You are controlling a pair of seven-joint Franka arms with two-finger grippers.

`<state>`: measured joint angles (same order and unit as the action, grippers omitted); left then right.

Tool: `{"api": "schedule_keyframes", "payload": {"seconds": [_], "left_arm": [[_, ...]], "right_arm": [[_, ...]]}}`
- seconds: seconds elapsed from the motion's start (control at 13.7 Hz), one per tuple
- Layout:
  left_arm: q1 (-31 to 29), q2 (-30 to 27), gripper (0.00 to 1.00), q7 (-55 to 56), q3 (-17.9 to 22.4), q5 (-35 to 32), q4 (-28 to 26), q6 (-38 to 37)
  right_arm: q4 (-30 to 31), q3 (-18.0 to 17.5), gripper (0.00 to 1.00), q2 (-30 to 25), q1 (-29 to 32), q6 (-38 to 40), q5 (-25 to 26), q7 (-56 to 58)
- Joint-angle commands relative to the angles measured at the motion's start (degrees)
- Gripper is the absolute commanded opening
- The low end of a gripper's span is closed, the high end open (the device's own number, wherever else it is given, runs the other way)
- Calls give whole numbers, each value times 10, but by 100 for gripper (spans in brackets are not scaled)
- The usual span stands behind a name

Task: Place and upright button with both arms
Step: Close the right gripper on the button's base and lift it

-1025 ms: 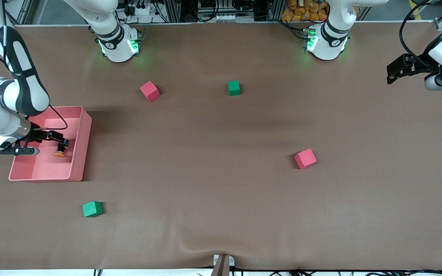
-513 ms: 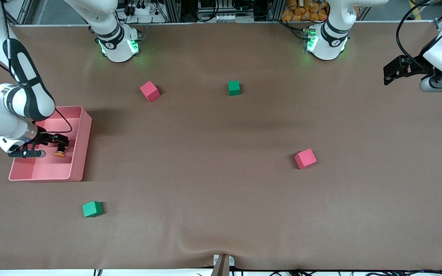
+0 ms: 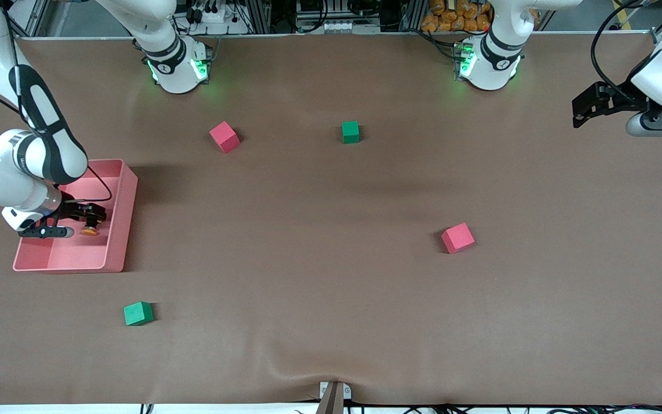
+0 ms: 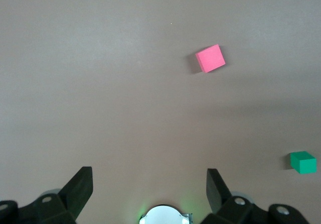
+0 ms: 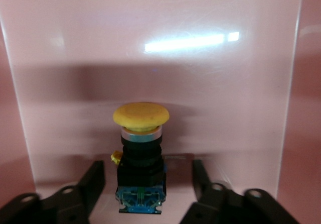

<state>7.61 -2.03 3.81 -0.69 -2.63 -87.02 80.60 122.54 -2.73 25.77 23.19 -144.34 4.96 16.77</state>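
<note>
Pink plastic formed the tray (image 3: 118, 253) at the right arm's end of the brown worktop (image 3: 331, 287), and the button (image 3: 89, 230) was inside it. The right tool (image 3: 96, 217) reached into the tray with its fingers (image 5: 85, 189) spread apart on either side of the button's black body, a gap showing on each side, so it gripped nothing. In the right wrist view the button (image 5: 141, 153) showed its yellow cap pointing away from the tool toward the tray wall (image 5: 150, 58), with the bluish end nearest the tool (image 5: 145, 194).

The left tool (image 3: 587, 106) waited above the worktop at the left arm's end, its fingers (image 4: 80, 189) wide open and empty.

Four foam cubes lay well apart on the worktop: a red cube (image 3: 224, 137) and a green cube (image 3: 350, 131) near the bases, another red cube (image 3: 458, 238) toward the left arm's end, and another green cube (image 3: 138, 313) nearer the front camera than the tray. The left wrist view showed one red cube (image 4: 210, 58) and one green cube (image 4: 303, 162).
</note>
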Motion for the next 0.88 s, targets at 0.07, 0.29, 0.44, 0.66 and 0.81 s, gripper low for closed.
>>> {"api": "schedule_keyframes", "payload": {"seconds": [0.07, 0.29, 0.44, 0.66, 0.81], "left_arm": [[-6, -11, 100, 1, 1, -3, 10, -1], [-8, -11, 100, 2, 3, -2, 14, -1], [-8, -12, 100, 2, 3, -3, 13, -1], [-9, -18, 100, -3, 3, -2, 12, -4], [-13, -17, 100, -3, 3, 0, 12, -1]], "right_arm": [[0, -9, 16, 7, 15, -33, 2, 23], [-13, -10, 0, 3, 13, -23, 2, 31], [-40, -11, 0, -4, 12, 27, 2, 41], [-131, -14, 0, -17, 5, 175, 2, 39], [-206, -15, 0, -16, -10, 277, -5, 36]]}}
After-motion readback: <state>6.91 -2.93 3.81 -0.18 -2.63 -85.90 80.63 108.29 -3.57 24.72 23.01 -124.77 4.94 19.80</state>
